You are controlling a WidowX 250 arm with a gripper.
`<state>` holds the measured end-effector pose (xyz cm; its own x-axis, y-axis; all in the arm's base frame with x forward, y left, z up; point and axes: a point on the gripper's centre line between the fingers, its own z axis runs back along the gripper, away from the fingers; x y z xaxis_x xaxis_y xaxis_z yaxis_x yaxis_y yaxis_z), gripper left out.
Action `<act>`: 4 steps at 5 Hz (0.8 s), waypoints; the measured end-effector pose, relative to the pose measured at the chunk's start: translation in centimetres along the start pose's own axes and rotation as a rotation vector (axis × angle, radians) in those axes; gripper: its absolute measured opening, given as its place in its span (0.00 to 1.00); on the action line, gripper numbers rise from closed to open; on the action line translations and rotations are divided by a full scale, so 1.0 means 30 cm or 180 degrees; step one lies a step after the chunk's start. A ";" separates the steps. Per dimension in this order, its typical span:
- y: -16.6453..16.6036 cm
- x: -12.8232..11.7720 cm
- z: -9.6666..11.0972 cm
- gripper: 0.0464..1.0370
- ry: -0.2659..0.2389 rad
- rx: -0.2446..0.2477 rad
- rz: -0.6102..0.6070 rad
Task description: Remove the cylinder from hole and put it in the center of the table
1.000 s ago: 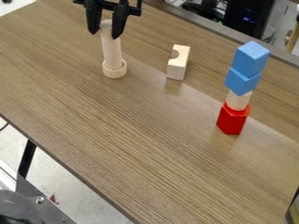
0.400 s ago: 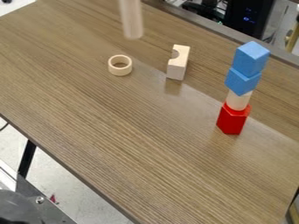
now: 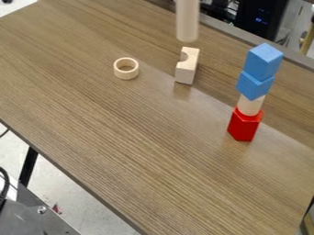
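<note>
So the wooden cylinder (image 3: 187,20) has moved sideways since the earlier frame, over to the right in the camera view, and it's now lined up above the notched block. A second ago it was standing in the wooden ring (image 3: 118,69), and now it's completely out of it. The ring itself got nudged a tiny bit between the first frame and this one, then stayed put. A black cable loop (image 3: 5,183) has also come in at the lower left edge.

Right now my cylinder is upright near the top edge of the view, over the far side of the table (image 3: 122,137), its top end cut off by the frame. As for my gripper, I honestly can't tell how far open it is or what it has hold of.

The ring lies flat with its hole facing up. To its right, the pale notched block (image 3: 186,73) lies flat, with the notch in its upper left side. Further right I've got a tower: red block (image 3: 243,127) at the bottom, short wooden cylinder piece (image 3: 250,105) on that, then the lower blue block (image 3: 254,86), then the upper blue block (image 3: 264,60) on top, turned slightly from the one below.
</note>
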<state>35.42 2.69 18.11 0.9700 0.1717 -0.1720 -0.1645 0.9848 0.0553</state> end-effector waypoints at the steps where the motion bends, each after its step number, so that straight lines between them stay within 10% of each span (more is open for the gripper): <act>1: -0.035 -0.003 -0.019 0.44 0.0041 0.0079 -0.0141; 2: -0.013 -0.036 -0.106 0.44 0.0261 0.0102 -0.0109; 4: 0.006 -0.114 -0.147 0.44 0.0173 0.0077 -0.0263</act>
<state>31.30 2.39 14.37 0.9688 0.0918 -0.2301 -0.0795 0.9949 0.0624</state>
